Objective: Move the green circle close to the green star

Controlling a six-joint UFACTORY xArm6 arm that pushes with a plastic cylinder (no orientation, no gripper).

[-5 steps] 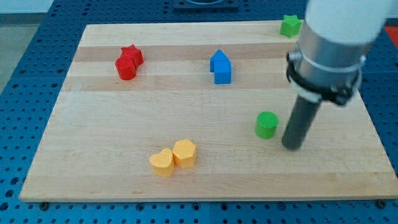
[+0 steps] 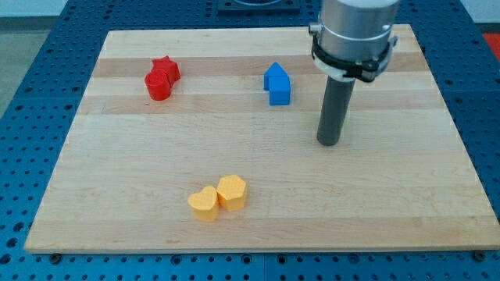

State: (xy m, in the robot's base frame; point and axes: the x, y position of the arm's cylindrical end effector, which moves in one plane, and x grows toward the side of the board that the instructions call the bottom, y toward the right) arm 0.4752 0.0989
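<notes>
My tip (image 2: pixel 329 144) rests on the wooden board (image 2: pixel 250 211), right of centre, below and to the right of the blue blocks (image 2: pixel 276 84). Neither the green circle nor the green star shows in this view. The rod and the grey arm body above it cover the board's top right part, where the star stood earlier. I cannot tell where the circle lies now.
A red star and a red cylinder (image 2: pixel 161 79) touch each other at the upper left. Two yellow blocks (image 2: pixel 218 197), a heart and a hexagon, touch each other at the lower middle. Two blue blocks, a triangle and a cube, touch each other.
My tip has moved up and to the left. The green circle, earlier just left of the tip, is out of sight. The arm now covers the green star.
</notes>
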